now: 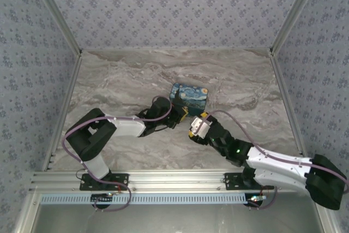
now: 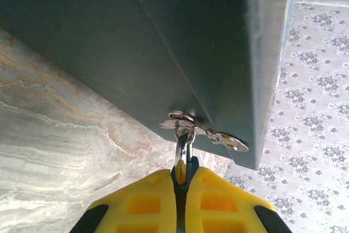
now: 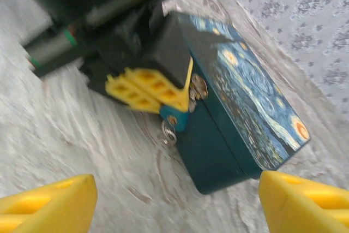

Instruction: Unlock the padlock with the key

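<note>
The padlock (image 3: pixel 175 117) has a small blue body and hangs by its silvery shackle (image 2: pixel 184 144) from the hasp (image 2: pixel 185 119) on the dark front of the painted box (image 3: pixel 245 88). My left gripper (image 2: pixel 184 174) is shut on the padlock body, its yellow fingers (image 3: pixel 143 88) pressed together around it. A tiny silvery key (image 3: pixel 168 133) with a ring sticks out of the padlock's underside, just above the table. My right gripper (image 3: pixel 177 203) stands open a short way in front of the key, with nothing between its fingers. From above, the two grippers (image 1: pixel 182 114) (image 1: pixel 197 126) meet at the box's near side.
The box (image 1: pixel 188 97) sits mid-table on the marbled surface (image 1: pixel 125 80). Patterned walls close off the back and both sides. The left arm reaches in from the left (image 1: pixel 128 128), the right arm from the lower right (image 1: pixel 272 162).
</note>
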Controlling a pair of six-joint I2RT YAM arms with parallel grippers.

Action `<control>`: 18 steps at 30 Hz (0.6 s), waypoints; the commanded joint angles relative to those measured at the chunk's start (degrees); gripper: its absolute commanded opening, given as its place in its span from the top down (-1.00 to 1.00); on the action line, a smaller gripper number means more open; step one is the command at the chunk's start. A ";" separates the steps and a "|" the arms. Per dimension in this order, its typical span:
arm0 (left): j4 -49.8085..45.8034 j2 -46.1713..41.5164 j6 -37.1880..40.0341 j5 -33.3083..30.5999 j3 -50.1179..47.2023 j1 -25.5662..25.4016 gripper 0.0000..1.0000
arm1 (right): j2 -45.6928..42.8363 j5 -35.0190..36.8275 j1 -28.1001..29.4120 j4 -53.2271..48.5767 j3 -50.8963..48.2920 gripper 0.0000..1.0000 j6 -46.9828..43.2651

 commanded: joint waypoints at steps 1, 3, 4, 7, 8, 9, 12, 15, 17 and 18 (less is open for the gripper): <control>-0.06 -1.98 -1.94 1.68 2.31 -0.28 1.00 | 3.26 8.18 0.70 8.32 -0.76 -0.50 -6.38; -0.25 -2.23 -2.05 1.63 2.39 -0.33 1.00 | 5.57 8.42 0.67 9.78 -0.52 -0.43 -8.16; -0.38 -2.32 -2.01 1.61 2.41 -0.33 1.00 | 6.51 8.47 0.71 10.65 -0.47 -0.42 -8.90; -0.16 -2.42 -2.45 1.71 2.41 -0.29 1.00 | 8.39 6.85 0.24 12.54 -0.41 -0.38 -10.32; 0.04 -2.42 -2.51 1.82 2.41 -0.31 1.00 | 8.83 6.20 0.03 12.70 -0.28 -0.38 -10.30; 0.10 -2.42 -2.51 1.87 2.41 -0.28 1.00 | 9.41 5.64 -0.16 12.86 -0.09 -0.37 -10.32; 0.25 -2.57 -2.61 1.91 2.40 -0.31 1.00 | 11.41 5.28 -0.71 14.20 0.25 -0.32 -10.32; 0.17 -2.59 -2.72 1.90 2.46 -0.29 1.00 | 13.75 4.67 -1.20 15.92 0.64 -0.25 -10.11; 0.25 -2.52 -2.66 2.05 2.56 -0.32 1.00 | 15.30 4.31 -1.35 17.06 1.24 -0.20 -10.11; 0.21 -2.51 -2.76 2.09 2.67 -0.33 1.00 | 16.06 4.21 -1.37 17.59 1.56 -0.17 -10.24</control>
